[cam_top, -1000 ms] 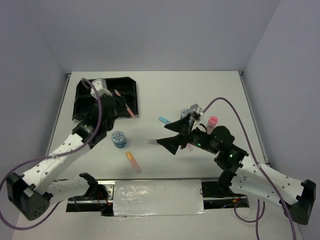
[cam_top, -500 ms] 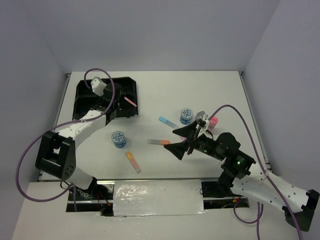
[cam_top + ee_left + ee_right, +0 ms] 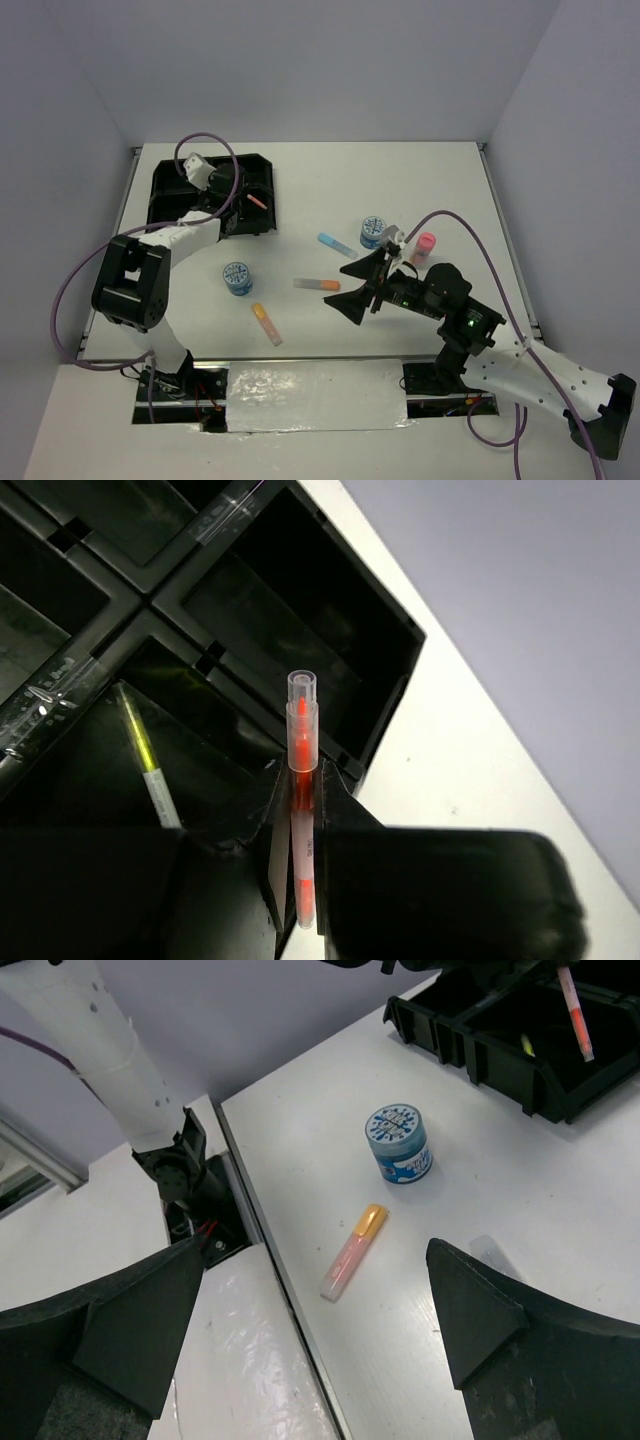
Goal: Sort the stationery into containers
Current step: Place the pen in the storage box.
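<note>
Surface point(image 3: 400, 180): white.
Black four-compartment tray point(image 3: 168, 195): under the left hand point(image 3: 300, 800).
Left hand: clamped on orange-red pen point(image 3: 300, 740).
Right hand point(image 3: 352, 288): jaws spread, holding nothing.
Blue tub point(image 3: 398, 1142), orange marker point(image 3: 352, 1252): on the surface ahead of the right hand.

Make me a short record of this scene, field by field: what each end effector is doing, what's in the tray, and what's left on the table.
Left end effector: shut on red pen, held over tray
Right end effector: open, empty, above table
In tray: yellow pen, one compartment
On table: two tubs, bottle, three markers
</note>
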Available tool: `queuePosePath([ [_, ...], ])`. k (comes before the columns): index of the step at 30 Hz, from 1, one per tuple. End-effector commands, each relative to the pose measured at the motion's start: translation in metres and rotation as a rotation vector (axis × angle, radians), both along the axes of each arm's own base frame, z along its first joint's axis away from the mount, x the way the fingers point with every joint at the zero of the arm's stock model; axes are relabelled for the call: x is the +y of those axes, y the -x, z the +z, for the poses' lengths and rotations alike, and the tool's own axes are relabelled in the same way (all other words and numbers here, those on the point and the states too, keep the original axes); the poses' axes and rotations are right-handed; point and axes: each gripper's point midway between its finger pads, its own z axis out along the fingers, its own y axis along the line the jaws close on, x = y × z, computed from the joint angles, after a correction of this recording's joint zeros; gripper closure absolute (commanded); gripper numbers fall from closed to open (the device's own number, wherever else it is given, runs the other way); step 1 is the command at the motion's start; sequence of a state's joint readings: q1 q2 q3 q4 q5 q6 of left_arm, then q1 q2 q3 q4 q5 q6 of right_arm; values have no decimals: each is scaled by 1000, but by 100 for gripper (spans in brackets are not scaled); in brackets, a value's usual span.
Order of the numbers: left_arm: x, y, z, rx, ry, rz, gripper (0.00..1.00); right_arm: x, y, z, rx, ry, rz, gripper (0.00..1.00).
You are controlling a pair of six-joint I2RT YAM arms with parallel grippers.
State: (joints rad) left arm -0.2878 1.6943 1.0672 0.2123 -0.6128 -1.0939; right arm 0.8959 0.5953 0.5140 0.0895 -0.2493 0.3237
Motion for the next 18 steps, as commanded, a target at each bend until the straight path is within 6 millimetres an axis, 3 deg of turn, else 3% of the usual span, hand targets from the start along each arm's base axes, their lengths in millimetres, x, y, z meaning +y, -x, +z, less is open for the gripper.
queuePosePath([
  [1, 6, -10, 12, -43, -32, 18, 85, 5, -1, 4, -30, -15, 19, 0],
  [7, 15, -1, 9, -45, -44, 53, 51, 10, -1, 1, -26, -10, 39, 0],
  [8, 15, 0, 11, -46, -46, 50, 35, 10, -1, 1, -25, -11, 39, 0],
  [11, 17, 4, 15, -49, -42, 55, 13, 10, -1, 0, -22, -14, 39, 0],
  [15, 19, 8, 19, -36, -45, 60, 7, 10, 1, 0, -22, -19, 43, 0],
  [18, 16, 15, 40, -66, -33, 35, 5, 9, -2, -1, -18, -12, 27, 0],
])
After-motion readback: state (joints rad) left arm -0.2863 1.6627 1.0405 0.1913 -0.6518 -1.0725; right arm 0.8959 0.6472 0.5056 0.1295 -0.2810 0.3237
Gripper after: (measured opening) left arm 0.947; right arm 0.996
